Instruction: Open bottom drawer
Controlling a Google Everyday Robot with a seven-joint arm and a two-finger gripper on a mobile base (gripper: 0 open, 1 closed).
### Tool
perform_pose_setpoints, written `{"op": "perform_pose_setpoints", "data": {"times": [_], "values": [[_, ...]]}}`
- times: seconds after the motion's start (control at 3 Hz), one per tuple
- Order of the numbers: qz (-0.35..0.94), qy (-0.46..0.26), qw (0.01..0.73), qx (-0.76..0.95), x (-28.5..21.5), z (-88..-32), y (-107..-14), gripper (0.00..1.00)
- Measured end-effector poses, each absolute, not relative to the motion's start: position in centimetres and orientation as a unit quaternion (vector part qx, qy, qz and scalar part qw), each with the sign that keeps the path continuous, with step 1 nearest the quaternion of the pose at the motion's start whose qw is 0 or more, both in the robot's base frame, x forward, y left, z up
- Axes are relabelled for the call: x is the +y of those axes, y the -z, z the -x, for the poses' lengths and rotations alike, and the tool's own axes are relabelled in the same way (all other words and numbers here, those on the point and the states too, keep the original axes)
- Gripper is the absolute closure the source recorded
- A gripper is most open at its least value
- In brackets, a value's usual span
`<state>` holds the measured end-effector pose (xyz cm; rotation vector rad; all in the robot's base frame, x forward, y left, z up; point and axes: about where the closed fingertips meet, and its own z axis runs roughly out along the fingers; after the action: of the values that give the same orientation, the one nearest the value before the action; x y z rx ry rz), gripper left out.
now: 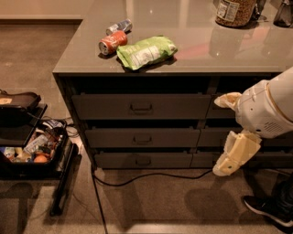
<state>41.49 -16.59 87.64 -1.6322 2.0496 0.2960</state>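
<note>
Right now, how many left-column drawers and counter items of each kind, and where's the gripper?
Left-column drawers: 3, bottom drawer shut
Cans: 2, red can, silver can
Green bag: 1
Jar: 1
Dark item cut off at corner: 1
Total: 8
Gripper: right of the bottom drawer, before the neighbouring column

Cream gripper [234, 151] right of grey-brown bottom drawer [143, 160]; red can [112, 42], silver can [120, 26], green bag [146, 51] on glossy grey countertop [197, 57].
</note>
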Motion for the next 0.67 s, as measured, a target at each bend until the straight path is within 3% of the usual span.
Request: {"op": "perform_pose_setpoints", "data": {"times": [0.33, 0.67], "values": [[0.598, -0.121, 0.26, 0.748, -16.4, -41.4, -87.7, 0.0], [0.596, -0.191, 0.306, 0.718, -14.8, -41.7, -85.7, 0.0]]}}
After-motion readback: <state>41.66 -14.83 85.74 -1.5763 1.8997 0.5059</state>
